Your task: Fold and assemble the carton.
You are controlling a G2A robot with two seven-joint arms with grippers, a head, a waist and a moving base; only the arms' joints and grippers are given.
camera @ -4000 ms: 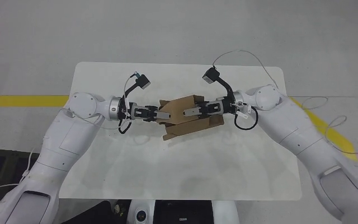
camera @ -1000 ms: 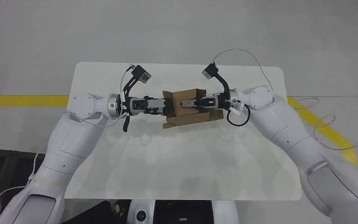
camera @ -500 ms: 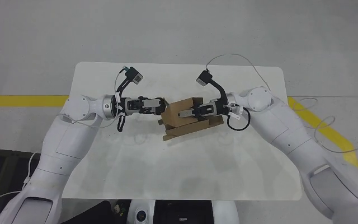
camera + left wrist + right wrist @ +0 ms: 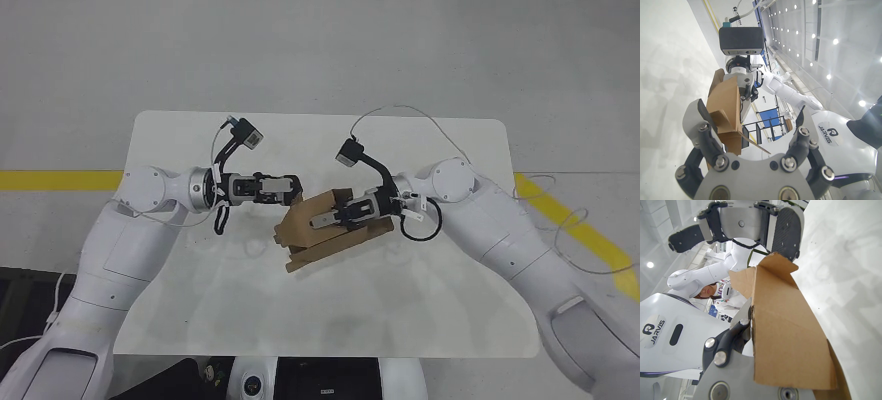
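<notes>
The brown carton [image 4: 300,232] is partly folded and tilted, lifted near the middle of the white table [image 4: 200,300]. My right gripper [image 4: 325,218] is shut on one of its side walls; in the right wrist view the gripper [image 4: 751,317] pinches the wall's edge, and the carton [image 4: 781,323] stretches away from it. My left gripper [image 4: 293,188] stands open at the carton's far end. In the left wrist view this gripper [image 4: 751,117] has one of its fingers [image 4: 702,113] against an end flap of the carton [image 4: 725,106]. Nothing sits between its fingers.
A cable loops from the right wrist over the table's back part [image 4: 420,105]. A yellow floor line [image 4: 60,180] runs up to the table's left side. Bare table surface lies in front of the carton and to both sides.
The right arm has carried the carton left and toward the table's front, tilting it more. The left gripper stays at the carton's end, raised slightly, with its fingers open.
</notes>
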